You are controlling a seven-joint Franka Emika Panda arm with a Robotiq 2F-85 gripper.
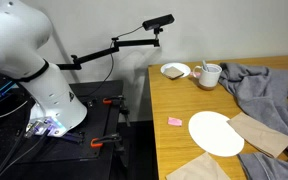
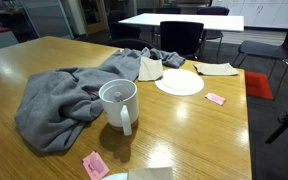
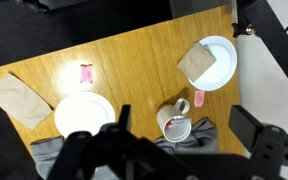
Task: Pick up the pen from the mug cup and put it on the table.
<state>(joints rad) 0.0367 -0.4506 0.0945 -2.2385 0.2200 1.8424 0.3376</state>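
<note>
The white mug cup [image 3: 169,113] stands upright on the wooden table [image 3: 134,60], against the edge of a grey cloth [image 3: 199,135]. A bit of the red pen [image 3: 176,124] shows inside its mouth in the wrist view. The mug also shows in both exterior views [image 1: 209,76] [image 2: 118,101], where I cannot make out the pen. My gripper [image 3: 184,125] is open and empty, high above the table, with the mug seen between its two dark fingers. The gripper is out of frame in both exterior views.
A white plate [image 3: 216,62] holding a brown napkin sits near the mug. A flat white plate [image 3: 84,113], another brown napkin [image 3: 19,98] and pink packets [image 3: 85,73] [image 3: 198,100] lie on the table. The robot base [image 1: 54,100] stands beside the table edge.
</note>
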